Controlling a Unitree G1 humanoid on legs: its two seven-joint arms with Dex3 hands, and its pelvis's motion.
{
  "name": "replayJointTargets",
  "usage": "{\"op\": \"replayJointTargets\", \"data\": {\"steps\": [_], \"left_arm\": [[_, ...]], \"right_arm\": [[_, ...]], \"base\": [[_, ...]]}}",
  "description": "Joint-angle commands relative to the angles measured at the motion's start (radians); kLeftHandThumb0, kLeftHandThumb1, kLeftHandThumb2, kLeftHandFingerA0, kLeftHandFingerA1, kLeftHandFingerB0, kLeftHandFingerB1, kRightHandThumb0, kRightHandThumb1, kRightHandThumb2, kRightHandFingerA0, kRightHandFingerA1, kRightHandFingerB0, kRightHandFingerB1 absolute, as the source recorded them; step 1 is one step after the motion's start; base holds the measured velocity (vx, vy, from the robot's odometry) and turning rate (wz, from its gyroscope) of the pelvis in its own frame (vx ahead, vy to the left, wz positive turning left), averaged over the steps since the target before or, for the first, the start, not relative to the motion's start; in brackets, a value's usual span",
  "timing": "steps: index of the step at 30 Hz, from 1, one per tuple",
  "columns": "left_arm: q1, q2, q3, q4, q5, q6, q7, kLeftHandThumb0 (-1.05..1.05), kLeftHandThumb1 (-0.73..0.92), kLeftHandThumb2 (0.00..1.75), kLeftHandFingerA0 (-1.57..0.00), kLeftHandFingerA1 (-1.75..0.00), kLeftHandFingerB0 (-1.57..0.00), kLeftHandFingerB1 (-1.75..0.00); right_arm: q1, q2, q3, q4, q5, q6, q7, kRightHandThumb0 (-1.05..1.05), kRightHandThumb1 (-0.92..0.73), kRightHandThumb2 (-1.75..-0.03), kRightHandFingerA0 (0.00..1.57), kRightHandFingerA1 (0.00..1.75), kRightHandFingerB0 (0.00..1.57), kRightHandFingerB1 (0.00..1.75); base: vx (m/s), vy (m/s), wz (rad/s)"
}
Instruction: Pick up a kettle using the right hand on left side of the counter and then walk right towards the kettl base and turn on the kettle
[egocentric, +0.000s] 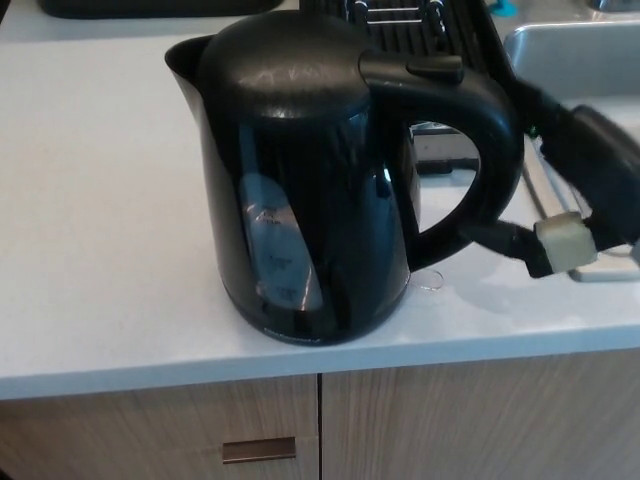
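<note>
while kettle (300, 200) stands upright, handle rightward, spread right hand (560, 200) brackets handle.

Kettle (300, 190) on counter (100, 220) (sink (580, 50) right).

Glossy black electric kettle (305, 190) standing upright on the white counter (90, 200) near its front edge, lid closed, spout pointing left, looped handle facing right, water window showing on its side

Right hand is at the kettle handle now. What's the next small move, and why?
Probably close the right hand around the handle: its fingers sit apart on either side of the loop, and the kettle stands upright on the counter, not yet lifted.
</note>
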Motion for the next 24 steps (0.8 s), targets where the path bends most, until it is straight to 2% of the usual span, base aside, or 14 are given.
{"op": "replayJointTargets", "data": {"steps": [1, 5, 6, 7, 8, 10, 11, 13, 14, 15, 16, 23, 24], "left_arm": [[0.007, 0.017, 0.007, 0.012, -0.034, -0.089, -0.031, 0.31, 0.32, 1.58, -0.98, -1.26, -0.99, -1.13], [0.009, 0.017, 0.006, 0.009, -0.033, -0.092, -0.033, 0.3, 0.3, 1.61, -0.98, -1.26, -1.01, -1.14], [0.005, 0.019, 0.004, 0.014, -0.029, -0.094, -0.032, 0.33, 0.28, 1.64, -0.98, -1.27, -0.99, -1.14], [-0.002, 0.021, 0.001, 0.022, -0.023, -0.097, -0.029, 0.33, 0.28, 1.64, -0.98, -1.27, -0.99, -1.14], [0.0, 0.02, 0.001, 0.018, -0.025, -0.093, -0.031, 0.32, 0.27, 1.65, -0.98, -1.27, -0.99, -1.14], [0.007, 0.016, -0.002, -0.002, -0.027, -0.079, -0.03, 0.34, 0.28, 1.67, -0.95, -1.27, -0.98, -1.15], [0.007, 0.016, -0.002, -0.002, -0.026, -0.081, -0.027, 0.35, 0.3, 1.66, -0.97, -1.26, -0.96, -1.14], [0.007, 0.016, -0.002, -0.002, -0.026, -0.082, -0.026, 0.35, 0.3, 1.66, -0.97, -1.26, -0.96, -1.14], [0.008, 0.018, -0.003, -0.003, -0.024, -0.082, -0.025, 0.33, 0.31, 1.62, -0.98, -1.26, -0.98, -1.15], [0.008, 0.019, -0.003, -0.004, -0.022, -0.082, -0.024, 0.33, 0.31, 1.62, -0.98, -1.26, -0.98, -1.15], [0.008, 0.018, -0.003, -0.001, -0.025, -0.09, -0.027, 0.32, 0.3, 1.65, -0.99, -1.27, -0.98, -1.16], [0.01, 0.02, -0.005, 0.011, -0.021, -0.099, -0.024, 0.32, 0.28, 1.68, -0.97, -1.29, -0.96, -1.15], [0.012, 0.022, -0.005, 0.014, -0.017, -0.1, -0.021, 0.43, 0.36, 1.57, -0.97, -1.19, -0.97, -1.1]], "right_arm": [[0.0, 0.02, 0.002, 0.051, -0.029, 0.013, -0.001, -0.39, -0.32, -0.94, 0.04, 0.54, 0.0, 0.5], [-0.006, 0.038, 0.001, 0.075, -0.042, 0.016, -0.008, -0.39, -0.33, -0.95, 0.04, 0.54, 0.0, 0.5], [-0.005, 0.063, -0.013, 0.092, -0.025, -0.004, -0.026, -0.62, -0.46, -0.83, 0.23, 0.58, 0.13, 0.47], [-0.005, 0.102, -0.036, 0.118, -0.001, -0.034, -0.053, -0.62, -0.46, -0.83, 0.23, 0.58, 0.13, 0.47], [-0.008, 0.118, -0.041, 0.113, 0.001, -0.028, -0.056, -0.56, -0.63, -0.59, 0.33, 0.52, 0.22, 0.37], [-0.012, 0.143, -0.048, 0.104, -0.005, -0.029, -0.059, -0.57, -0.63, -0.58, 0.37, 0.55, 0.22, 0.38], [-0.017, 0.169, -0.047, 0.09, -0.014, -0.034, -0.081, -0.55, -0.63, -0.59, 0.48, 0.58, 0.28, 0.4], [-0.017, 0.185, -0.05, 0.084, -0.024, -0.038, -0.087, -0.55, -0.63, -0.59, 0.48, 0.58, 0.28, 0.4], [-0.022, 0.202, -0.047, 0.066, -0.03, -0.032, -0.092, -0.59, -0.5, -0.9, 0.46, 0.66, 0.23, 0.51], [-0.031, 0.224, -0.04, 0.037, -0.036, -0.022, -0.102, -0.59, -0.5, -0.9, 0.46, 0.66, 0.23, 0.51], [-0.031, 0.234, -0.044, 0.029, -0.031, -0.02, -0.1, -0.55, -0.64, -0.59, 0.52, 0.63, 0.29, 0.41], [-0.046, 0.275, -0.034, -0.071, -0.046, 0.018, -0.083, -0.59, -0.66, -0.6, 0.54, 0.59, 0.3, 0.4], [-0.055, 0.285, -0.042, -0.097, -0.039, 0.029, -0.08, -0.61, -0.66, -0.59, 0.55, 0.62, 0.3, 0.41]], "base": [[0.0, 0.0, 0.0], [0.0, 0.0, 0.0], [0.0, 0.0, 0.0], [0.0, 0.0, 0.0], [0.0, 0.0, 0.0], [0.0, 0.0, 0.0], [0.0, 0.0, 0.0], [0.0, 0.0, 0.0], [0.0, 0.0, 0.0], [0.0, 0.0, 0.0], [0.0, 0.0, 0.0], [0.0, 0.0, 0.0], [0.0, 0.0, 0.0]]}}
